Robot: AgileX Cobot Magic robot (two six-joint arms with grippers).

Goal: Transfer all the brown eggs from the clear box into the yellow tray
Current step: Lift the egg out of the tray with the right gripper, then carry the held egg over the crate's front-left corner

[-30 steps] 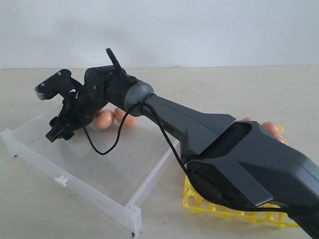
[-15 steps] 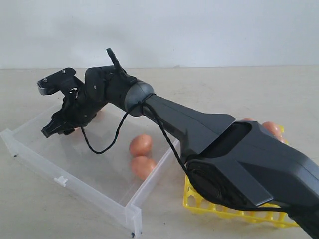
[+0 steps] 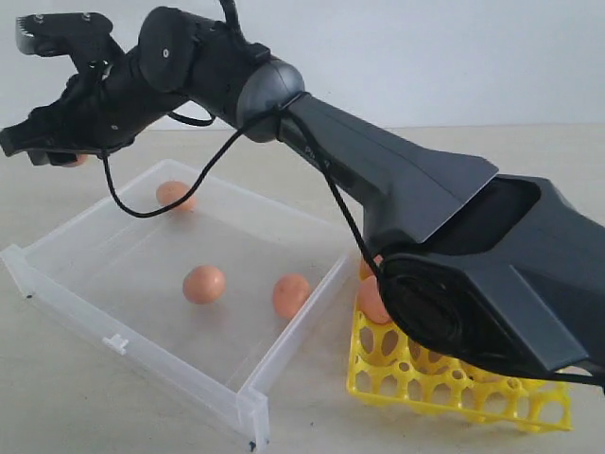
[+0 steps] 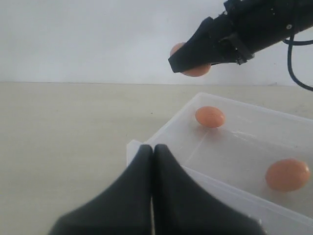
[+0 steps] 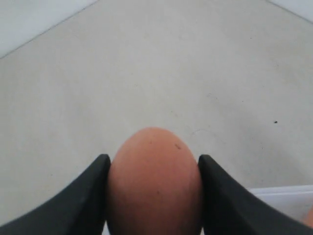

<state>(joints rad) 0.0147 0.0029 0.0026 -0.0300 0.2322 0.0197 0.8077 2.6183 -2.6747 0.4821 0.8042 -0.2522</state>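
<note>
The right gripper [image 3: 36, 144] hangs in the air at the upper left of the exterior frame, its two dark fingers clamped on either side of one of the brown eggs [image 5: 154, 186], which fills the gap between them in the right wrist view and peeks out beneath the fingers in the exterior shot. Below and to its right, the clear box [image 3: 170, 352] sits across the left half of the frame on the pale table [image 3: 473, 151] with three eggs loose on its floor: one by the far wall [image 3: 176, 194], one near the middle [image 3: 203, 284] and one close to the right wall [image 3: 291, 295]. The yellow tray [image 3: 454, 402] lies at the lower right, just beside the box and largely hidden by the arm's dark body; at least one egg [image 3: 371, 301] shows in a cell at its left edge, towards the far side. The left gripper [image 4: 152, 152], seen only in its own wrist view, has its fingers pressed together on nothing, pointing towards the box.
</note>
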